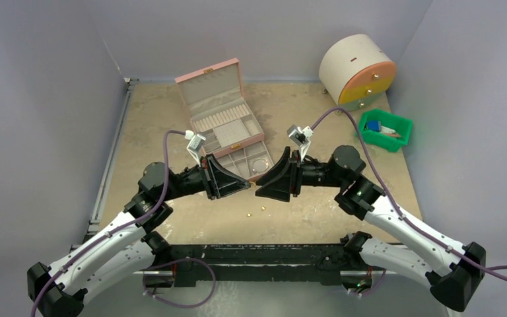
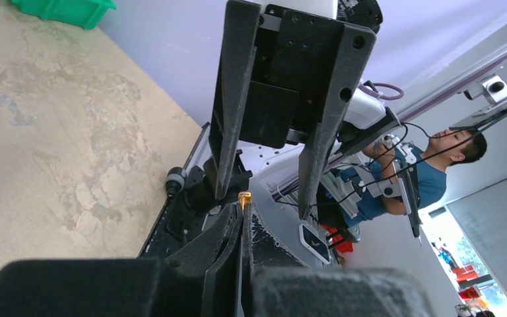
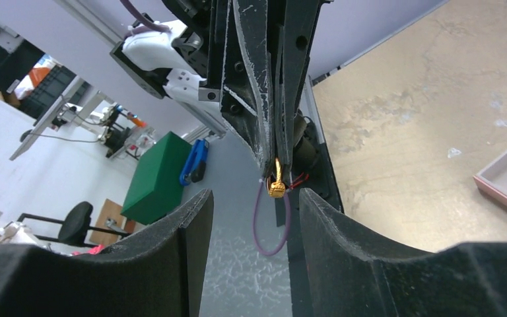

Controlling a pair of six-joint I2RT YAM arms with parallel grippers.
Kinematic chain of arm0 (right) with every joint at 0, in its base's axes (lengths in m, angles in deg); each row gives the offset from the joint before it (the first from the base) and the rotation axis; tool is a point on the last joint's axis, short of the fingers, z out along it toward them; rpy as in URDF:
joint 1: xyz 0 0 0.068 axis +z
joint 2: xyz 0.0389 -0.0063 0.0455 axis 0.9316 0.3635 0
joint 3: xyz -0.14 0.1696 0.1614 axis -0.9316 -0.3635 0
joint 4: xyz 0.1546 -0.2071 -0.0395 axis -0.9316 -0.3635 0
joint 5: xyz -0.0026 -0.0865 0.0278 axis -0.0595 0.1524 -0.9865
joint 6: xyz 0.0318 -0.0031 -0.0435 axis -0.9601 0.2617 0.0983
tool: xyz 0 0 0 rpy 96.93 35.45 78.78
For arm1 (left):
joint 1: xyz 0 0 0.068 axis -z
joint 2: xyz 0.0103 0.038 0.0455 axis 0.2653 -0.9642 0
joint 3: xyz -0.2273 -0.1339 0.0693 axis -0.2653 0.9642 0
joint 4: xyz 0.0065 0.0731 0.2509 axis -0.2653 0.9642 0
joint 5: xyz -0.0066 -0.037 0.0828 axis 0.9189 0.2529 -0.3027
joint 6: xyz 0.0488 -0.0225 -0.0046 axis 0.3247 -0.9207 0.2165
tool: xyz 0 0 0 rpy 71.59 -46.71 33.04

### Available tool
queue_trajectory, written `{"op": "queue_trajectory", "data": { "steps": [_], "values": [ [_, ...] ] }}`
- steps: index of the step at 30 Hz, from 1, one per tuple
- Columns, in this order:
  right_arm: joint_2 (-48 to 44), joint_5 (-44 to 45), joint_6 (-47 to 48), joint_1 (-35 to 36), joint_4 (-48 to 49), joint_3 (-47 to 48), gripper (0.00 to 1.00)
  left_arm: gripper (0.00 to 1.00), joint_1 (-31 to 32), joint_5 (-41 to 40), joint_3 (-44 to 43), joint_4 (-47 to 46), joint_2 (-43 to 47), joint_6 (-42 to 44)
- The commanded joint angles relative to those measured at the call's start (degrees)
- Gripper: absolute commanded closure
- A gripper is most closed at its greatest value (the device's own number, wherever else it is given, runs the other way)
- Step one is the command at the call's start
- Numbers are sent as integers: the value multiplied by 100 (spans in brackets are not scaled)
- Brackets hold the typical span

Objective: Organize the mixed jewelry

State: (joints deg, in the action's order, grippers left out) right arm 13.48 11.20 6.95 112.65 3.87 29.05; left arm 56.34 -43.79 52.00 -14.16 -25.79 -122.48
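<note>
Left pincer (image 2: 243, 208) pinched narrow on a tiny gold stud-like bead (image 3: 276, 188), gripped only at the very tips. Right pincer (image 3: 254, 196) gapes wide on either side of it. Risk: the handover slips if the right closes off-centre or the left lets go early, dropping the bead onto the beige table (image 1: 158, 119). Both arms reach inward, tips meeting just beside the open pink jewelry box (image 1: 228, 132).

- Text, labels, brands, numbers, signs: none can be read in any of the three views.
</note>
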Motion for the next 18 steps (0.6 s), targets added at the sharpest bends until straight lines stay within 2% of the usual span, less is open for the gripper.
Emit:
{"op": "queue_trajectory", "data": {
  "steps": [1,6,18],
  "values": [
    [112,-301,-345,-6,806,-28,47,100,-16,252,-191,-606,32,-115],
    [160,-313,-451,-4,994,-43,50,100,-16,260,-163,-693,41,-142],
    [248,-357,-606,-10,1220,-63,62,100,-17,229,-133,-709,117,-145]
  ]
}}
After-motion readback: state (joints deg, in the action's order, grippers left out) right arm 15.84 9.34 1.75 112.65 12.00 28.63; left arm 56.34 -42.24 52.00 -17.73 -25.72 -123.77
